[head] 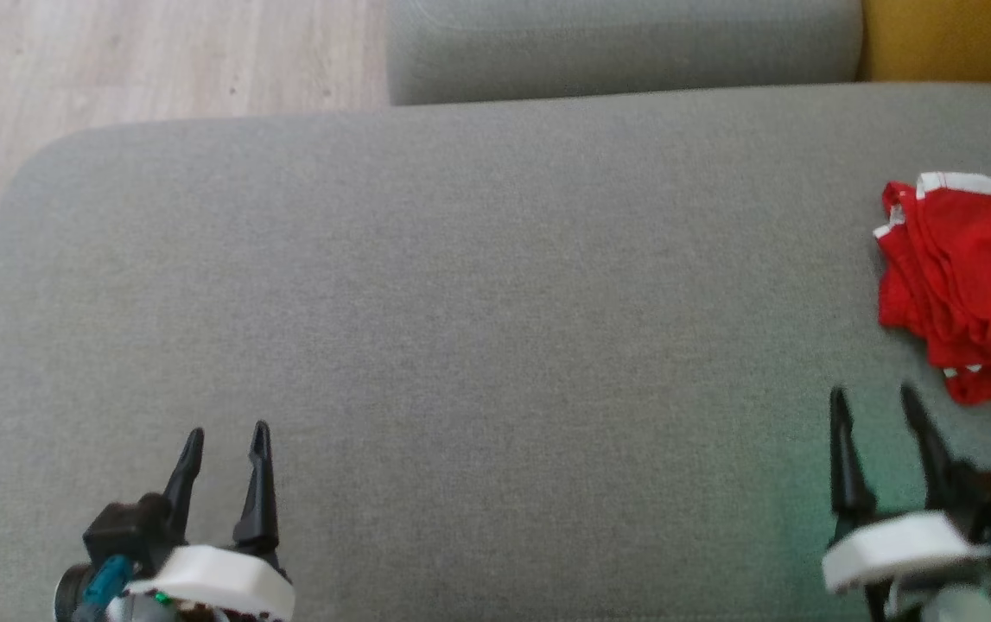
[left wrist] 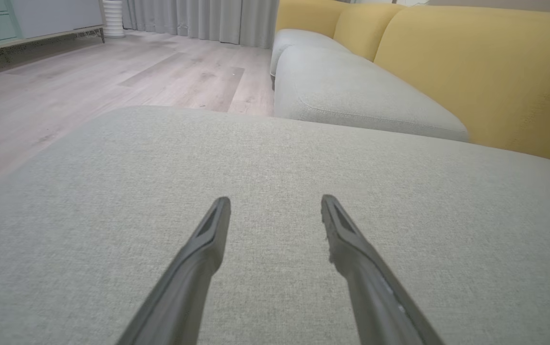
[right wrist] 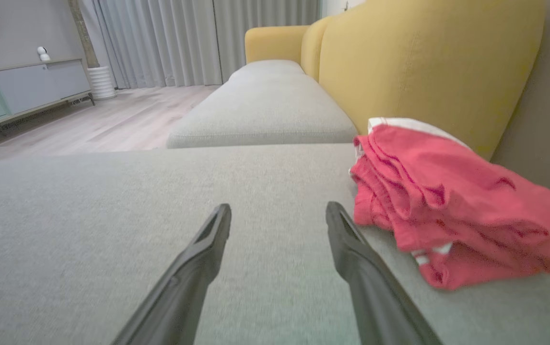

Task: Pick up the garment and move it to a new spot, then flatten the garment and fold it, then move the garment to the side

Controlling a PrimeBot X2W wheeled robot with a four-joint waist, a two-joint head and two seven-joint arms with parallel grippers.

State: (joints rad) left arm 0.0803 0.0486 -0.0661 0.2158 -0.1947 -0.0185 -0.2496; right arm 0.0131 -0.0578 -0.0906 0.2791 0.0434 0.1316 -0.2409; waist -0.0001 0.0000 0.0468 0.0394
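Red garment with white trim, bunched in a heap at the right end of the grey sofa seat, right jaws spread wide and empty over the seat's near right corner, left jaws likewise wide and empty over its near left.

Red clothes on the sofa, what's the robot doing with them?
Nothing is being held right now. The red garment lies in a bunched, roughly folded pile at the right side of the grey sofa cushion, by the yellow backrest. The right gripper is open and empty, close to the garment but not touching it. The left gripper is open too, over bare cushion far from it.
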